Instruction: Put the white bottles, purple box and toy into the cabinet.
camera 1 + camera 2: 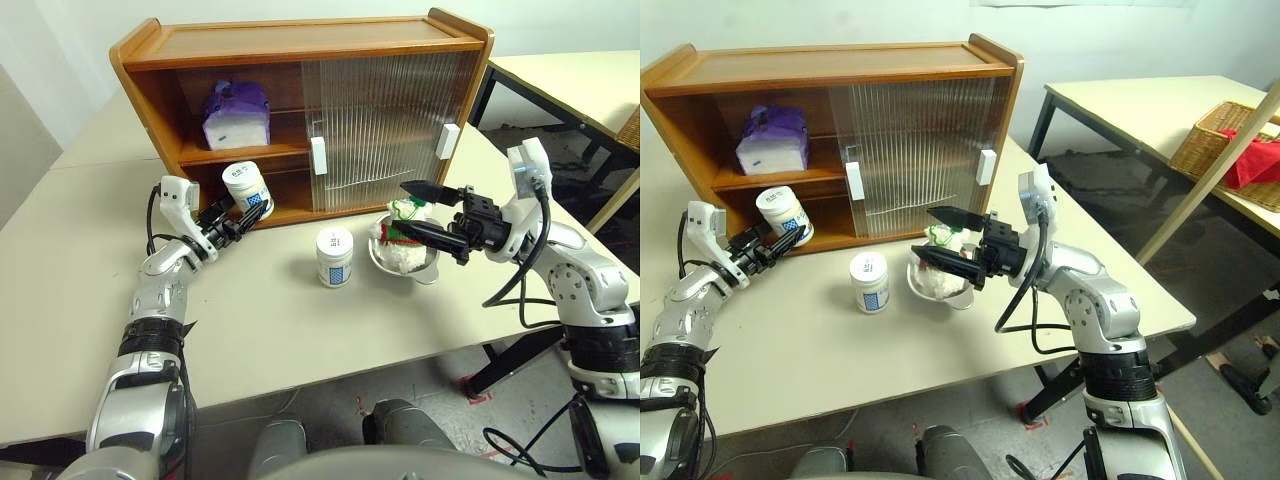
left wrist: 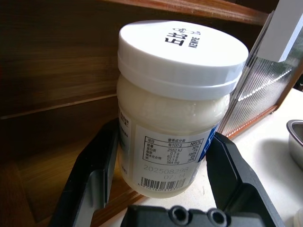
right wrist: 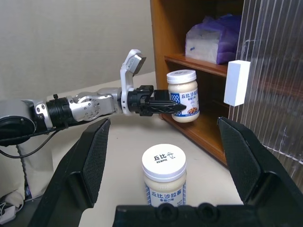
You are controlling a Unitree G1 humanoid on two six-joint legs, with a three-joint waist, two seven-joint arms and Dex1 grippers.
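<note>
White bottle (image 1: 247, 188) clenched in left gripper (image 1: 240, 212), roughly upright, lid up; right gripper (image 1: 425, 212) spread, empty.

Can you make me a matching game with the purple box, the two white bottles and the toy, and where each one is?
Things:
1. purple box
2. first white bottle
3. second white bottle
4. toy

Places:
A. standing on the table
B. in the steel bowl
C. on the cabinet's middle shelf
D. held by the left gripper

Pairs: 1-C, 2-D, 3-A, 4-B
</note>
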